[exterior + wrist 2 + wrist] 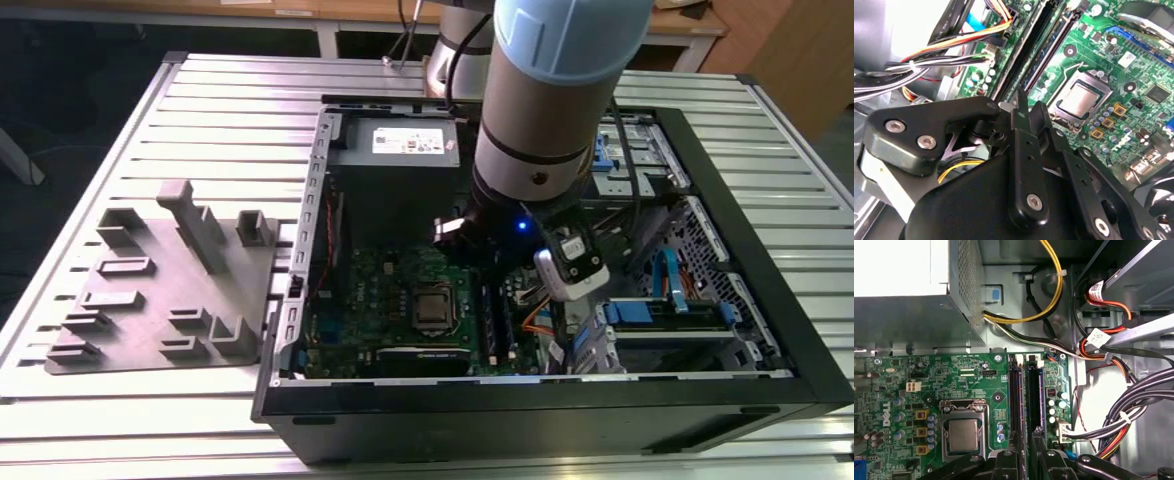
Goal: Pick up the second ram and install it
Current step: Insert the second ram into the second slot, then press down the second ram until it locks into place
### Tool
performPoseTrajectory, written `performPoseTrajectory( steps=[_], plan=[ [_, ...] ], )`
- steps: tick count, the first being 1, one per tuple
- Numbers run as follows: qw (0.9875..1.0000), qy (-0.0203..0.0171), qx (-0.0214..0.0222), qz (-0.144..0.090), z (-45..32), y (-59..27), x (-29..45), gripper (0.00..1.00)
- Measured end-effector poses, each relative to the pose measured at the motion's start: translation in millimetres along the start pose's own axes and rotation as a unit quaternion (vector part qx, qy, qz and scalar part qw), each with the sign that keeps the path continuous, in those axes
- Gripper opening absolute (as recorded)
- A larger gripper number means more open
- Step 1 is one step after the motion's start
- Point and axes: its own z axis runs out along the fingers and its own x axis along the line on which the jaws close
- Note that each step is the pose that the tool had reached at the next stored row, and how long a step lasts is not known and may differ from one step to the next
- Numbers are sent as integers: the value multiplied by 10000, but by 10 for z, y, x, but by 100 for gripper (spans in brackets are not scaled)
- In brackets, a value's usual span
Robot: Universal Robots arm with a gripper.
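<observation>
Although the arm [541, 120] blocked much of the open computer case [721, 300] in the exterior view, hiding the pincer's tips behind its wrist, both wrist views looked down on the green motherboard [929, 375]. The pincer [1026, 107] hung low over the memory slots [1024, 395], its two black fingers [1020, 112] drawn close together with only a narrow gap between them. Whether anything thin sat in that gap could not be made out. A long dark stick with a bluish edge, seemingly the second ram [1033, 395], stood in the slot strips just ahead of the fingertips, though a seated stick was hard to tell from a bare slot. The processor socket [963, 432] lay beside the slots, and cable bundles [1134, 410] were cut off at the frame's edge. A grey parts tray [167, 290] rested on the tabletop [214, 110], well apart from the case.
</observation>
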Motion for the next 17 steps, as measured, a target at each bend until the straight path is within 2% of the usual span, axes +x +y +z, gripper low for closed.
performPoseTrajectory(
  steps=[4, 5, 6, 7, 17],
  plan=[
    [10000, 0, 0, 0, -1, 0, 0, 21],
    [10000, 0, 1, 0, -2, 0, 0, 14],
    [10000, 0, 1, 0, -2, 0, 0, 14],
    [10000, 0, 1, 0, -2, 0, 0, 8],
    [10000, 0, 1, 0, -8, 0, -1, 7]
  ],
)
